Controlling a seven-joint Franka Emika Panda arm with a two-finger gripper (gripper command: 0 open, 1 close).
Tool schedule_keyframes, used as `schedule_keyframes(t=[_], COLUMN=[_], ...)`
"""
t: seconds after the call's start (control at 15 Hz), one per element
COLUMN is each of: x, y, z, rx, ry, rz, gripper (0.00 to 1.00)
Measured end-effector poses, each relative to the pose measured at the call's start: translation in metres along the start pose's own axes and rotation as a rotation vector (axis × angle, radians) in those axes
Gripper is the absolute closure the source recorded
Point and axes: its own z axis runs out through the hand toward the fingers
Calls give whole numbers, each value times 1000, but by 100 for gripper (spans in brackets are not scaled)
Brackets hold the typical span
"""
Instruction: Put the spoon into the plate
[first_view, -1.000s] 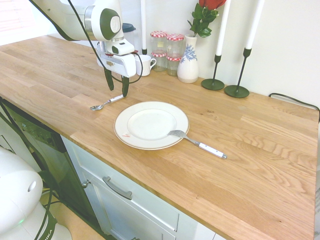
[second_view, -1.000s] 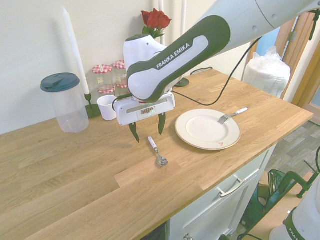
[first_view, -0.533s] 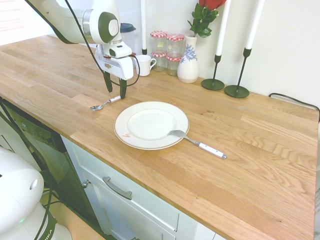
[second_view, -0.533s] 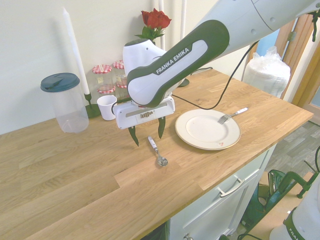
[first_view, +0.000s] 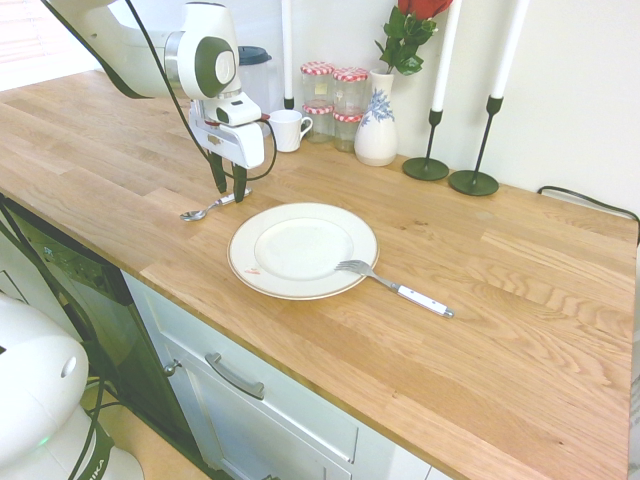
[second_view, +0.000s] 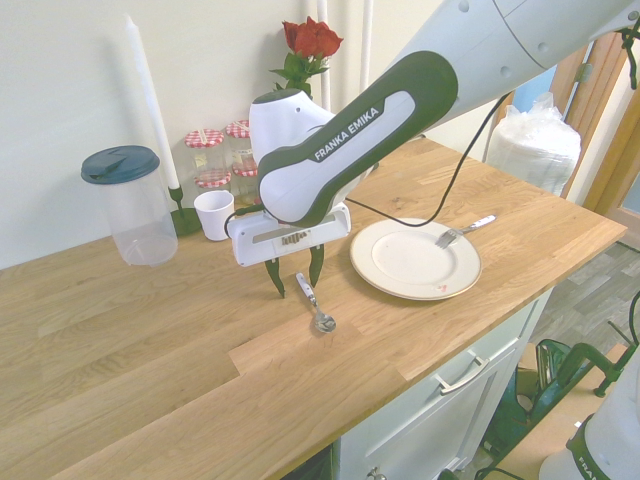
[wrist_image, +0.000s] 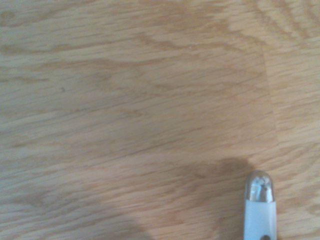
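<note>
the claw (second_view: 296, 278) hangs open just above the handle end of the spoon (second_view: 313, 303), which lies flat on the wooden table (second_view: 150, 340) beside the empty plate (second_view: 414, 258), so grasping, lifting and placing all remain to be done.

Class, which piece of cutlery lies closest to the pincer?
The spoon, flat on the worktop under the open pincer; the fork rests on the plate.
</note>
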Motion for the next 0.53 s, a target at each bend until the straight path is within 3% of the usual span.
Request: schedule_keyframes(t=[0.53], x=[-1], y=[1], z=[2], rx=[51], ry=[-13], rz=[20], gripper=[100])
